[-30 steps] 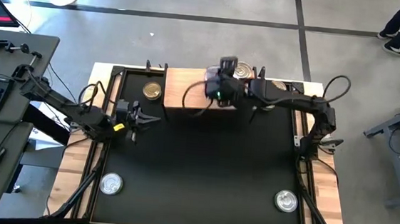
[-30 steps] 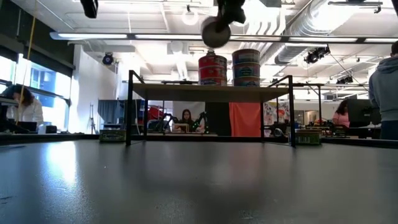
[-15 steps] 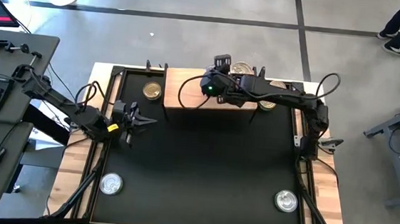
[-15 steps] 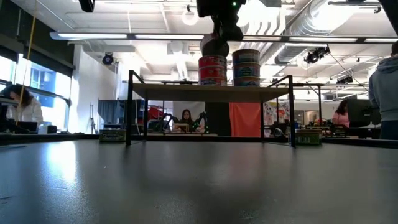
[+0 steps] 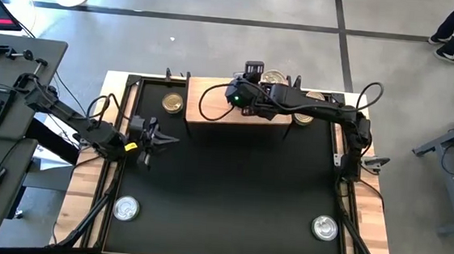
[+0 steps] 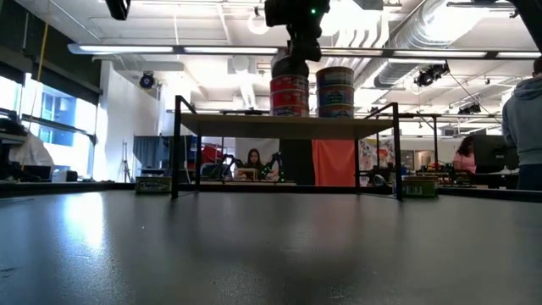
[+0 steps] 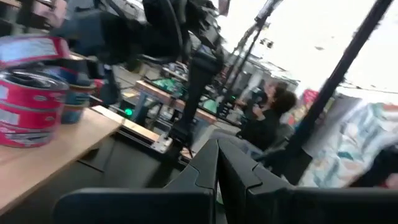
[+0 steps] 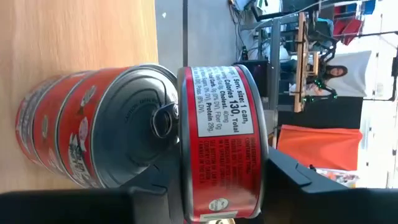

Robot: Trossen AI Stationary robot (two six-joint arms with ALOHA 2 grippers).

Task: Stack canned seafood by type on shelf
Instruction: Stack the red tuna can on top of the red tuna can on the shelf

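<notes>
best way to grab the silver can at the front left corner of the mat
Grip the silver can across its low round side wall, coming straight down from above with the fingers straddling it. It lies flat, lid up, with open mat all round, and its flat lid offers no hold. The left gripper seems nearer.

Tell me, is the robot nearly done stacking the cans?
Not yet. Red and bluish stacks already stand on the shelf. The right gripper holds another red can just above the red stack. Cans on the mat remain.
</notes>
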